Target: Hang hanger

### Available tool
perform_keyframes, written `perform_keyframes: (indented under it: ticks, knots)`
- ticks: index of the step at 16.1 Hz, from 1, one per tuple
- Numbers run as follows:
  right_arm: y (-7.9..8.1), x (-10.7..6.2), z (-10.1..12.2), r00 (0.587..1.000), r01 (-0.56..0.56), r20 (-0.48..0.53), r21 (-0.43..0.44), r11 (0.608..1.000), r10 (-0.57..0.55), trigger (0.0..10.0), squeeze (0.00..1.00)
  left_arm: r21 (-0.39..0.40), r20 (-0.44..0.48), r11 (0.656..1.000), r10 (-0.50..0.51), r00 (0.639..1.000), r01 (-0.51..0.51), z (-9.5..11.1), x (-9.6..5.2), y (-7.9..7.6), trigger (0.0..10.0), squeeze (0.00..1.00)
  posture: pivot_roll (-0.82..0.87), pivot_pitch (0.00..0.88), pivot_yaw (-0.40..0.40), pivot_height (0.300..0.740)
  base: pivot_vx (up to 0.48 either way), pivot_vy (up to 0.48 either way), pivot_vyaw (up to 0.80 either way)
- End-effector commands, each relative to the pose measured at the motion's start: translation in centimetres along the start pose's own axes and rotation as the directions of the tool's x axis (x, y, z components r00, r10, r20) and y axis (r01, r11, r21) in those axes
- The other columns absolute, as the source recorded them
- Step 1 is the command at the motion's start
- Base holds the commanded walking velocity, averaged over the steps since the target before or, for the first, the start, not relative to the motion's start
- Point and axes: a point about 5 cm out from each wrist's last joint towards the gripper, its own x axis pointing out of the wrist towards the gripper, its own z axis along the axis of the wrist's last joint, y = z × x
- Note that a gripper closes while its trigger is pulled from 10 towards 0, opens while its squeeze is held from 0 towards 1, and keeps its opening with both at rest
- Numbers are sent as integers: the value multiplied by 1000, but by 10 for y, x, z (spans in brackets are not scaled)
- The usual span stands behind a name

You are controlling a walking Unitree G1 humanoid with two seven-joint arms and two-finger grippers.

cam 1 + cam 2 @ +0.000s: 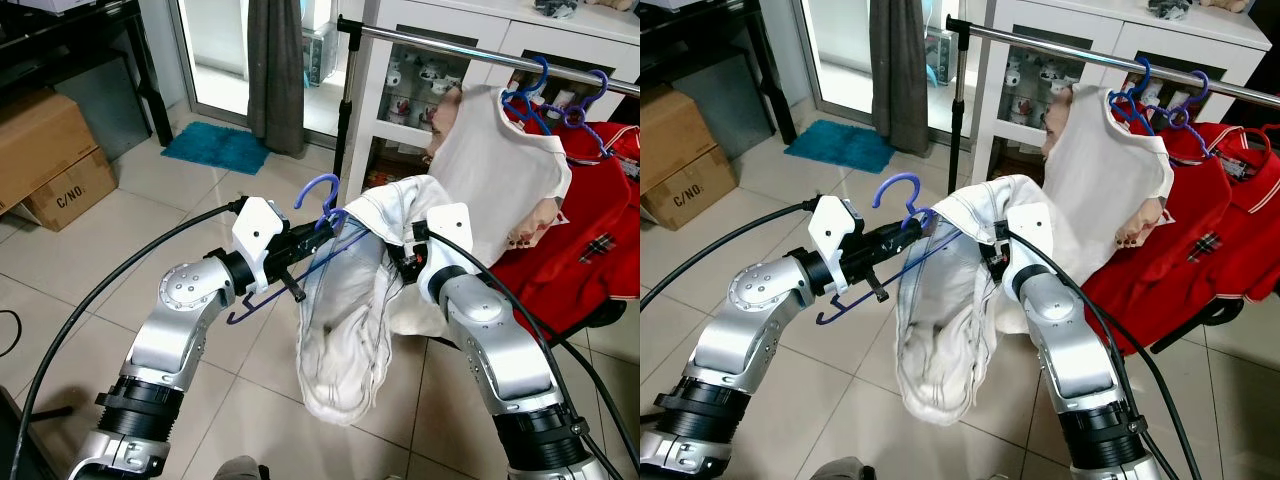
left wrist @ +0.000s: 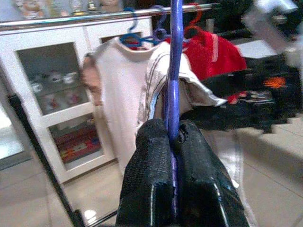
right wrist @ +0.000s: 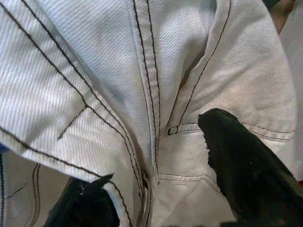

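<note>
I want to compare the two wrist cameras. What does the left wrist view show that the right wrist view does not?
Left wrist view: the left gripper shut on the blue hanger, with the rail and red shirts behind. Right wrist view: the right gripper open at a stitched seam. Both: the white garment.

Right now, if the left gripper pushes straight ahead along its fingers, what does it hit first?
Probably the white garment draped on the blue hanger that the left gripper clamps; beyond it hangs the white shirt. Depth is unclear.

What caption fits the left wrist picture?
Left gripper pinches a blue hanger carrying white trousers, facing the clothes rail.
</note>
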Motion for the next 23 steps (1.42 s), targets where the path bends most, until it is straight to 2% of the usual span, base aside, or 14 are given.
perform_keyframes:
  ticks: [1, 7, 11, 12, 15, 17, 18, 19, 21, 23]
  knots:
    - [-9, 0, 3, 999, 38, 19, -3, 999, -37, 0, 0, 35, 63, 999, -39, 997, 37, 15, 0, -5, 0, 0, 43, 0, -47, 740, 0, 0, 0]
    - [-18, 8, 11, 998, 42, 55, -16, 999, -41, 0, 0, 29, 58, 999, -39, 998, 37, 17, -3, -9, 0, 0, 52, 0, -60, 740, 0, 0, 0]
    - [-23, 6, 12, 996, 53, 70, -9, 999, -52, 0, 0, 34, 27, 999, -38, 999, 37, 12, -8, -7, 0, 0, 32, 0, -44, 740, 0, 0, 0]
    - [-24, 5, 13, 996, 57, 75, 2, 998, -57, 0, 0, 37, 10, 999, -40, 999, 40, 9, -9, -7, 0, 0, 27, 0, -42, 740, 0, 0, 0]
    - [-35, 0, 19, 993, 63, 97, 72, 995, -70, 0, 0, 54, -149, 998, -18, 989, 26, -17, -23, 0, 0, 0, 20, 0, -39, 740, 0, 0, 0]
    - [-43, 1, 23, 991, 70, 103, 110, 991, -82, 0, 0, 59, -188, 998, -15, 982, 27, -23, -32, 2, 0, 0, 28, 0, -45, 740, 0, 0, 0]
    - [-50, 3, 27, 990, 76, 108, 168, 983, -95, 0, 0, 57, -201, 998, -20, 979, 33, -24, -38, 3, 0, 0, 31, 0, -47, 740, 0, 0, 0]
    - [-59, 8, 30, 988, 84, 108, 242, 967, -113, 0, 0, 31, -175, 997, -70, 982, 77, -19, -44, -4, 0, 0, 38, 0, -52, 740, 0, 0, 0]
    - [-63, 18, 27, 990, 82, 85, 310, 947, -114, 0, 0, -46, -97, 979, -204, 974, 200, -10, -47, -24, 0, 0, 36, 0, -54, 740, 0, 0, 0]
    - [-65, 22, 20, 990, 100, 54, 349, 932, -127, 0, 0, -95, -94, 959, -275, 957, 266, -8, -53, -36, 0, 0, 27, 0, -56, 740, 0, 0, 0]
